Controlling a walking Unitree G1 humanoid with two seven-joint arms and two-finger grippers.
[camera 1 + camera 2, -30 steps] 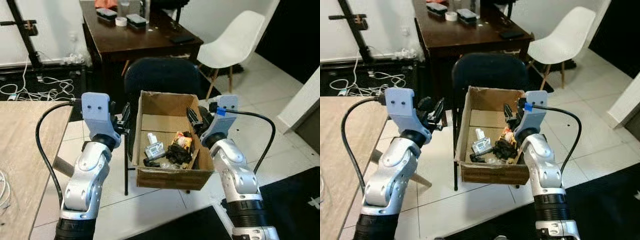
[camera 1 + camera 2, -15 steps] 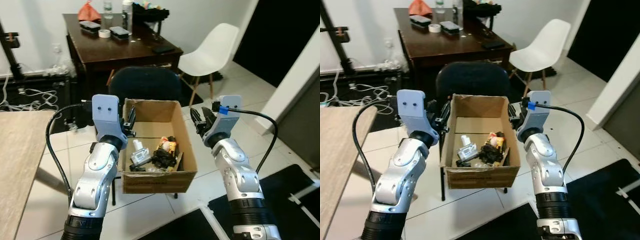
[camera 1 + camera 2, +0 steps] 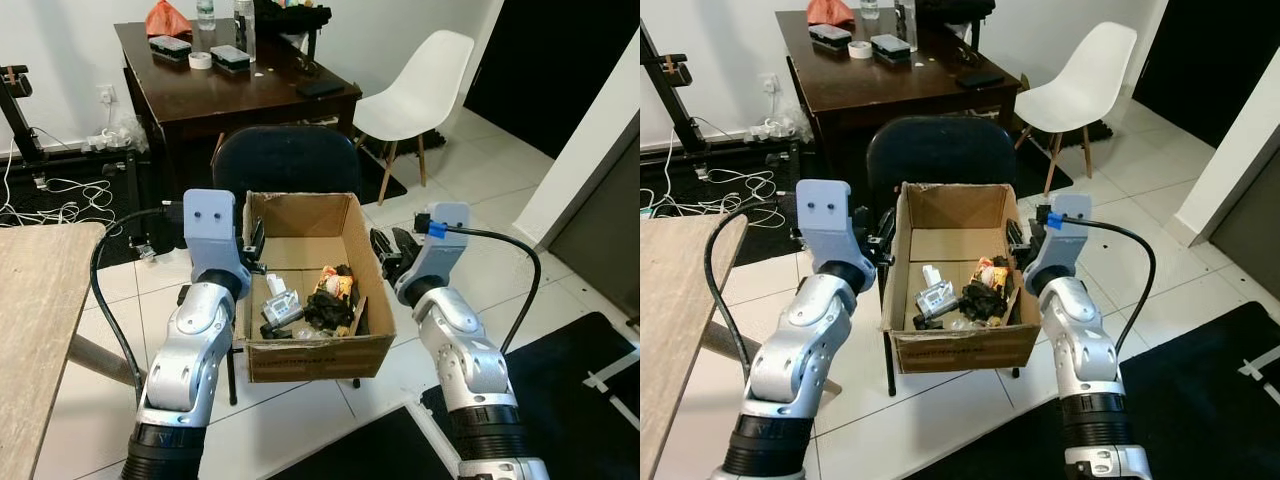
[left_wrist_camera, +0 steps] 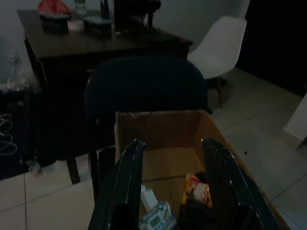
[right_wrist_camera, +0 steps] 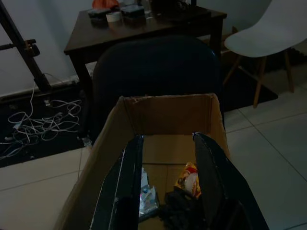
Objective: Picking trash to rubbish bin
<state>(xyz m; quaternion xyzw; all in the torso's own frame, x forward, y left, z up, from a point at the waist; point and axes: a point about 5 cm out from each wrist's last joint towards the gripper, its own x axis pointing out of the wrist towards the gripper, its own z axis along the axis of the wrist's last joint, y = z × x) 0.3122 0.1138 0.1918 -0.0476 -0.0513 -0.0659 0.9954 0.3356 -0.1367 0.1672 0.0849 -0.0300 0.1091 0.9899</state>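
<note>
Compared with half a second back, the whole view has swung a bit and the right pincer (image 3: 386,252) is in the air, nearer the camera than the cardboard box (image 3: 305,355). The left pincer (image 3: 255,238) is still in the air short of the box, same as before.

So the box has neither pincer on it, sitting on the seat of the dark chair (image 3: 288,166). Inside it is the trash: a small white bottle-ish thing (image 3: 281,303), a yellow and red wrapper (image 3: 333,282) and a clump of black stuff (image 3: 327,312).

In the wrist views both pincers have their fingers (image 4: 124,184) spread apart, left and right (image 5: 125,184) alike, with the box's open top showing in the gap between them. So released, not clamped on anything that I can see.

Past the pincers there's the dark wooden counter (image 3: 250,95) with a tape roll (image 3: 200,60) on it, and a white chair (image 3: 416,80) off to the right pincer's far side. A light wood counter (image 3: 35,320) is out beyond the left arm.
</note>
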